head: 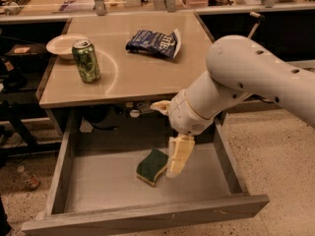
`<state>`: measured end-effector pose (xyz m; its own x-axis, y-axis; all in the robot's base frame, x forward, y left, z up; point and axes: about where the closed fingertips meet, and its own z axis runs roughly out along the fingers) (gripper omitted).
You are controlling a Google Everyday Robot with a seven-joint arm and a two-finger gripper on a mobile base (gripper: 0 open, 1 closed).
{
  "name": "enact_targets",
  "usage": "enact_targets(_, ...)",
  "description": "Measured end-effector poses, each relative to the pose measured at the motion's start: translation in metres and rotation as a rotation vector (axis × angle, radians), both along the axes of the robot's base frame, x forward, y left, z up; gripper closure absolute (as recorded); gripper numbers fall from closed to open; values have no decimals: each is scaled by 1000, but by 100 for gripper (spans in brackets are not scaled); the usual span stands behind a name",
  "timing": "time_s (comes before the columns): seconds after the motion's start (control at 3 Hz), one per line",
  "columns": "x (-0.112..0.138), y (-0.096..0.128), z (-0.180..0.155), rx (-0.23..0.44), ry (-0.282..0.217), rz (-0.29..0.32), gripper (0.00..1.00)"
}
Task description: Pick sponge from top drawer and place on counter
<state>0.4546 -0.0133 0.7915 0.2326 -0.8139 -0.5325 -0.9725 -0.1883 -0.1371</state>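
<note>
- The top drawer point(147, 214) is the biggest thing here. It's grey, pulled all the way out toward me, with a plain bare floor.
- Above it is the beige tabletop point(142, 80), square and glossy, with a thin grey edge.
- The robot's white arm point(256, 75) reaches in from the right, crosses the tabletop's front right corner and bends down into the drawer.
- The end effector point(173, 171) hangs down inside the drawer, tip near the floor, right up against the sponge's right side. It's released, but I honestly can't tell if it actually touches the sponge.
- A dark blue chip bag point(153, 42) lies flat toward the back of the tabletop.
- A white bowl point(60, 45) sits at the back left corner.
- A green soda can point(86, 60) stands upright just in front of the bowl.
- The sponge point(151, 165) lies on the drawer floor, roughly the middle, dark green side up with yellow foam showing along the edge.
</note>
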Motion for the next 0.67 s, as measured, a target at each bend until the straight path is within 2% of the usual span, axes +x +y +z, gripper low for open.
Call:
enact_targets(0.33, 11, 25, -15, 67, -5, 41, 0)
enact_targets(0.67, 12, 26, -17, 69, -4, 42, 0)
